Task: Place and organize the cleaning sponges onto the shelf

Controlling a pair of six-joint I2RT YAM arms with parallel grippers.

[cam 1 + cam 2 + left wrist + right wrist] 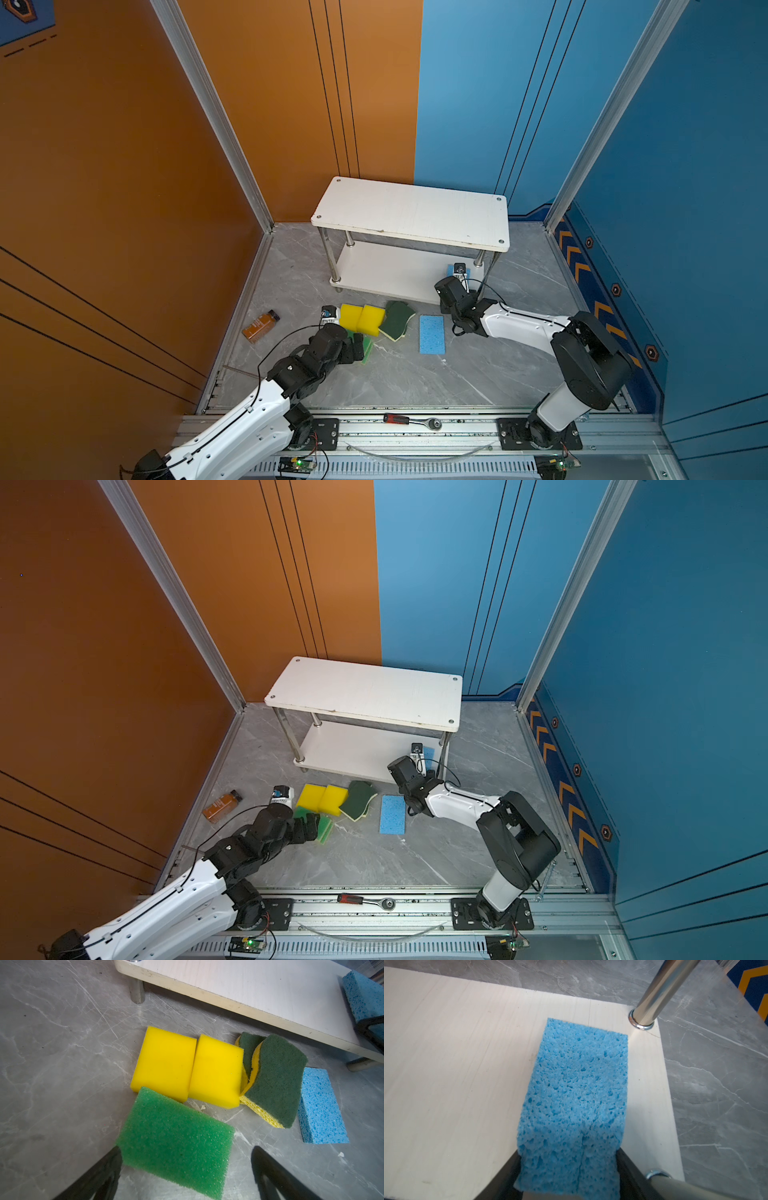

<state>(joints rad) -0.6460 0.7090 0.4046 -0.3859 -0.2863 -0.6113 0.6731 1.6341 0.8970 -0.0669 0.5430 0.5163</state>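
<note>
The shelf (411,212) stands at the back, its top board bare. My right gripper (569,1167) has its fingers around a light blue sponge (577,1084) that lies on the lower board (456,1064) near a corner post. On the floor in front lie two yellow blocks (164,1064) (216,1072), two overlapping dark-green sponges (276,1078), another blue sponge (320,1107) and a light-green sponge (172,1130). My left gripper (186,1148) is open, low over the light-green sponge's near end. Neither finger touches it.
A brown bottle (261,325) lies on the floor at the left, near the orange wall. A red-handled ratchet (411,420) rests on the front rail. Shiny posts (654,995) flank the lower board's right end. Grey marble floor (415,382) stretches toward the front.
</note>
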